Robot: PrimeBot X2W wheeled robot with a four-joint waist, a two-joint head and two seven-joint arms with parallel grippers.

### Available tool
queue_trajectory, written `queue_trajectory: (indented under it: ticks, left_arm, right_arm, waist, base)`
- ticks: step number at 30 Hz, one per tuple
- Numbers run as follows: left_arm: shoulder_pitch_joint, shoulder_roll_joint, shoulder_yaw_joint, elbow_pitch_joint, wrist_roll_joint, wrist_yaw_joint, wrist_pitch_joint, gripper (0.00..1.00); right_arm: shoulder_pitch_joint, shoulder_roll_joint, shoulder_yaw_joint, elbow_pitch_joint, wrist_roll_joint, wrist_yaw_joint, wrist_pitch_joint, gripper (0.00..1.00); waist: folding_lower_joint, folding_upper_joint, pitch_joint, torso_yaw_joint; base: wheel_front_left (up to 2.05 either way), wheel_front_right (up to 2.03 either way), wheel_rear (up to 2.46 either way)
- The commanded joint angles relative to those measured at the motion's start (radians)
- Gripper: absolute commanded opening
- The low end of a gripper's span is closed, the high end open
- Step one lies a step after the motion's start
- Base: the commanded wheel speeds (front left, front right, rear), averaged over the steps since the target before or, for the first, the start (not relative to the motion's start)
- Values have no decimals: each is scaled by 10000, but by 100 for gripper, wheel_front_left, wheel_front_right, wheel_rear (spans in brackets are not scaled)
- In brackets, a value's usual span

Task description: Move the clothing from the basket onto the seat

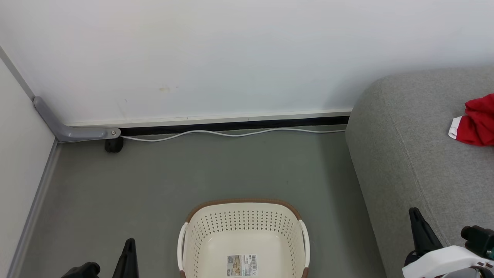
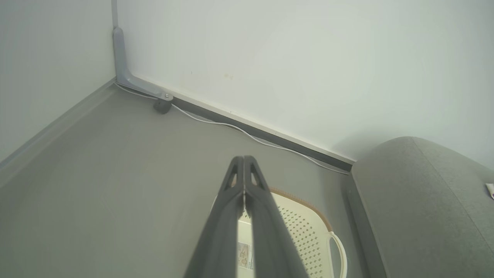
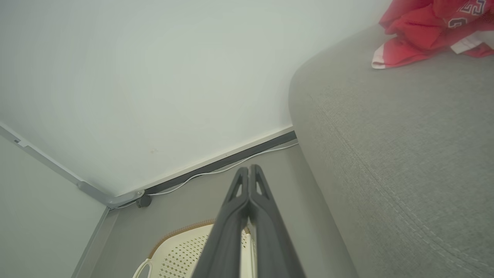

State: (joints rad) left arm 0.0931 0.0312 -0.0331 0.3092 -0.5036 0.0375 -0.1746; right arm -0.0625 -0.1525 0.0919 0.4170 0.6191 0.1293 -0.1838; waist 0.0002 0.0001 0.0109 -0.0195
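While clothing (image 1: 476, 120) lies, seemingly crumpled, at three o'clock on the seat (image 1: 405, 162), left gripper (image 2: 244, 160) and right gripper (image 3: 249, 170) are pinched closed, empty.

It looked like a bare room furnished as a home. A large grey fabric-upholstered sofa seat (image 1: 405, 162) lay right of the right gripper (image 1: 413, 211), an oval cream perforated plastic laundry basket (image 1: 243, 224) left of it, plain white walls (image 1: 231, 58) and a loose white cable (image 1: 231, 134) ahead.

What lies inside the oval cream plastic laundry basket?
A printed paper label lies on the bare floor of the basket; nothing else is visible. Its near end lies beyond the picture's edge, unseen.
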Motion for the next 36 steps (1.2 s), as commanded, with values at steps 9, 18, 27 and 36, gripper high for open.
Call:
queue_trajectory:
  ticks: [9,18,27,36]
  left_arm:
    - [-648,107,263,-308,-1110,-212,256,0]
    - [-785,115,384,-341,-2111,-360,521,0]
    - [-924,124,507,-374,-3120,-509,787,0]
    - [-1062,132,629,-407,-4122,-657,1052,0]
  right_arm:
    - [-350,1,-256,-433,1011,4,295,0]
    - [-361,104,-439,-563,1906,5,565,0]
    - [-372,208,-623,-694,2807,6,838,0]
    - [-382,311,-805,-824,3702,7,1108,0]
  waist:
    - [-2,-1,-7,18]
    - [-2,-1,-14,36]
    - [-2,-1,-21,54]
    - [-2,-1,-29,72]
  base:
    - [0,0,0]
    - [0,0,0]
    - [0,0,0]
    - [0,0,0]
